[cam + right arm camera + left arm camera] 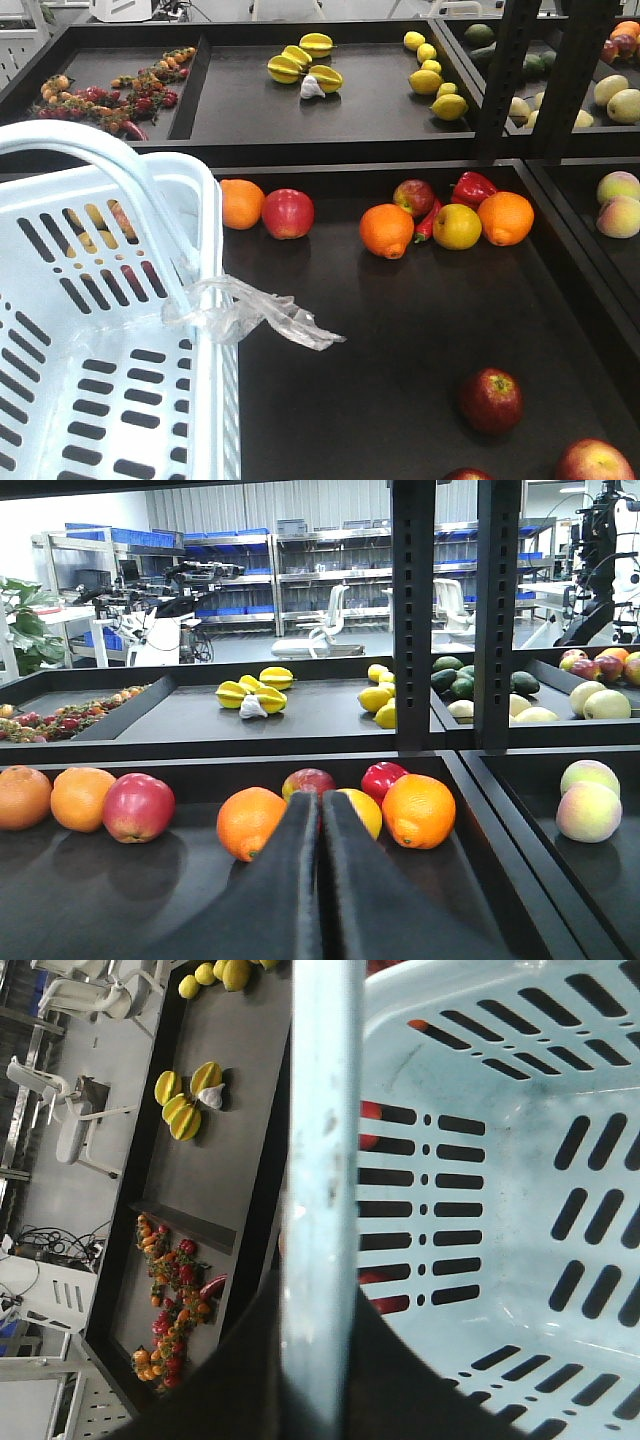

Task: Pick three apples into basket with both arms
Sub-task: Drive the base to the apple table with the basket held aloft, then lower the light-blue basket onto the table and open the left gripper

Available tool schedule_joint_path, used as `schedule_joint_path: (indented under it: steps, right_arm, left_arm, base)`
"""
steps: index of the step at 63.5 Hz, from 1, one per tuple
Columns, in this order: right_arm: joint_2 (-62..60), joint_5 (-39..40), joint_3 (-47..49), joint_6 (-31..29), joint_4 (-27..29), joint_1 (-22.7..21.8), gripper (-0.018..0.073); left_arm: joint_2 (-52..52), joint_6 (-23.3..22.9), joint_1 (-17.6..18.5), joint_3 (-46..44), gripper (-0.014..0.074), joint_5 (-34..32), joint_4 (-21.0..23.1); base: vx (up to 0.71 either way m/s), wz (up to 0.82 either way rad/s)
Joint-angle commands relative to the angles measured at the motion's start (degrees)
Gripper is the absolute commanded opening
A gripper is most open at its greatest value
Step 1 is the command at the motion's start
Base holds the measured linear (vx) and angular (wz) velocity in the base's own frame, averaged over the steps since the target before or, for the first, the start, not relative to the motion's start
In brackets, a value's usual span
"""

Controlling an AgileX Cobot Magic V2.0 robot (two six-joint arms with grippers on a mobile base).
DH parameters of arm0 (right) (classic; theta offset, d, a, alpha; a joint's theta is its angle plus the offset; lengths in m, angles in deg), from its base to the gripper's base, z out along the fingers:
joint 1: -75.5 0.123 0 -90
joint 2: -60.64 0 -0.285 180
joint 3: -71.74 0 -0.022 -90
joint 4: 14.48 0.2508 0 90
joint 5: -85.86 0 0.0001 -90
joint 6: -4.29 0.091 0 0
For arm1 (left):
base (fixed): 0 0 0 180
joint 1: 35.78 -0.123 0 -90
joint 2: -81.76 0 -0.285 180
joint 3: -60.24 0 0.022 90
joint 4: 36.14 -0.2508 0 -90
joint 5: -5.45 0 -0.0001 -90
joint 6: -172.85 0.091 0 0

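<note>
Three dark red apples [490,400] lie on the black tray [380,340] at the lower right of the front view. One is whole, a second apple [593,462] sits in the corner, and a third apple [467,474] is cut by the bottom edge. All are well apart from the basket [205,230], which fills the lower left. A crumpled plastic scrap [255,312] hangs over its rim.

In the left wrist view we see the left gripper [320,1345] clamped around the basket's handle [320,1110], with black fingers [250,1390] pressed to either side of the pale bar.

In the right wrist view the right gripper [320,805] sits at lower centre. Its jaws are together with only a thin seam between them, and they hold nothing. Just beyond its tips we see an orange [252,822] and a yellow apple [362,810].
</note>
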Motion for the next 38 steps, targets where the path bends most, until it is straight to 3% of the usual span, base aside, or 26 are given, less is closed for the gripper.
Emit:
schedule_joint_path:
  steps: [1,38]
  right_arm:
    - [-0.58,4.17,-0.76,-0.06,-0.3,-0.12,-0.0009]
    - [-0.58,4.12,-0.76,-0.06,-0.3,-0.12,-0.0009]
  left_arm:
    - [0.03,-0.91,0.07,-1.53,-0.0006,-4.67,-1.08]
    - [0.03,-0.91,0.07,-1.53,-0.0006,-4.72,-1.08]
  base:
    - [0.0,0.0]
    - [0.0,0.0]
